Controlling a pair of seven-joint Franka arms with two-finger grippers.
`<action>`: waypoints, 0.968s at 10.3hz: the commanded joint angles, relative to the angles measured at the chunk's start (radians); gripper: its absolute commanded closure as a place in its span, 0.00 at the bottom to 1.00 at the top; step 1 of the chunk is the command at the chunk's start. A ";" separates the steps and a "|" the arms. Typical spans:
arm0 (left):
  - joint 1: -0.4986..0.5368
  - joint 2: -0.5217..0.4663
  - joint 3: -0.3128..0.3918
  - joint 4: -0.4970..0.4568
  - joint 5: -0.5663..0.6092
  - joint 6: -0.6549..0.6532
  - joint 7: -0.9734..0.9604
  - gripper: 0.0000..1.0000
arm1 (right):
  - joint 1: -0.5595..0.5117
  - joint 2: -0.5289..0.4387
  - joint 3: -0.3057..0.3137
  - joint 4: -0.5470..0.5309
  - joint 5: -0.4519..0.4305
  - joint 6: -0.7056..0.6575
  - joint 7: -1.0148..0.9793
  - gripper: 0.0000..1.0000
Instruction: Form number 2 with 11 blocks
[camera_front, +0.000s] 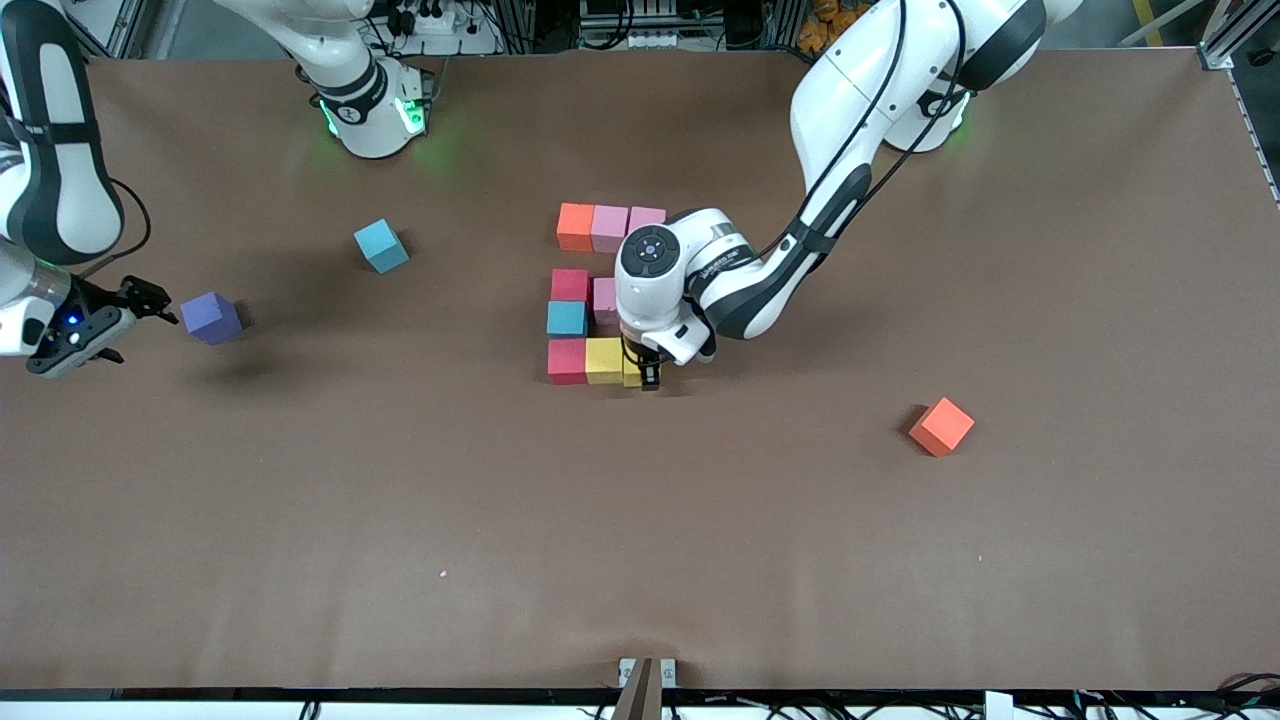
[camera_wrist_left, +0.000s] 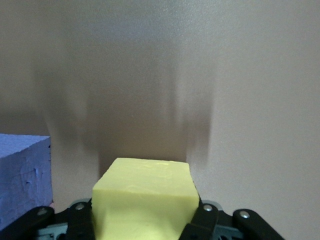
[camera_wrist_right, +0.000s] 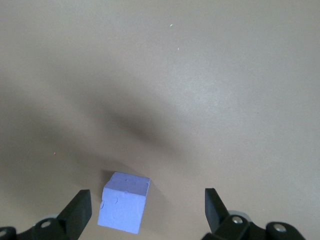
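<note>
Now, left gripper (camera_front: 648, 378) jaws clenched on yellow block (camera_wrist_left: 145, 197) at number 2 (camera_front: 598, 300) base row, right gripper (camera_front: 95, 325) jaws released, waiting nr purple block (camera_front: 211, 318).

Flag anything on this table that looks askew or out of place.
Three blocks lie loose and rotated, apart from the number 2: the purple block and cyan block toward the right arm's end, the orange block toward the left arm's. Nothing looks damaged.
</note>
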 joint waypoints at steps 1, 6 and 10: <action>-0.017 0.019 0.009 0.031 0.030 0.005 -0.013 0.83 | -0.034 -0.024 0.024 -0.044 -0.032 0.005 0.010 0.00; -0.018 0.032 0.016 0.045 0.035 0.005 -0.007 0.00 | -0.061 0.014 0.027 -0.079 -0.063 0.074 0.050 0.00; -0.002 -0.028 0.017 0.045 0.070 -0.065 0.019 0.00 | -0.095 0.057 0.027 -0.203 -0.052 0.209 0.118 0.00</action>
